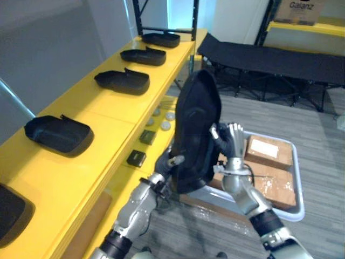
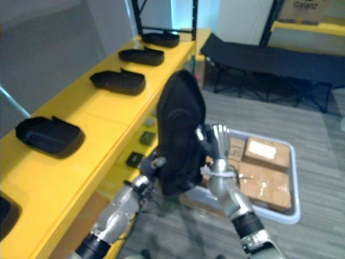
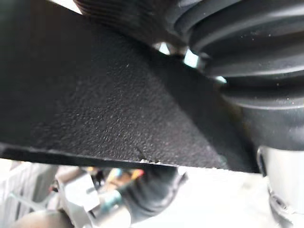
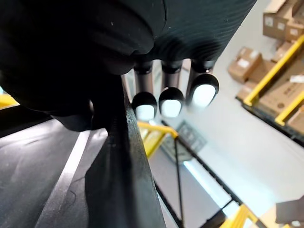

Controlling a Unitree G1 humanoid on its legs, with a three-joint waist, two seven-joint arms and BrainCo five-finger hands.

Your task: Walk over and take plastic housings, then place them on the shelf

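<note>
A black moulded plastic housing [image 1: 197, 127] stands upright between both hands: the right hand [image 1: 233, 154] is closed on its edge; for the left hand [image 1: 168, 162] I cannot tell.

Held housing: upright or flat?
Upright. The housing stands on end between the left hand and right hand, beside the shelf, not yet on it.

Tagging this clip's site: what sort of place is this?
Probably a warehouse or factory storeroom: a long yellow shelf carries a row of black plastic housings, cardboard boxes sit in a grey tray on the floor, more yellow racking behind.
</note>
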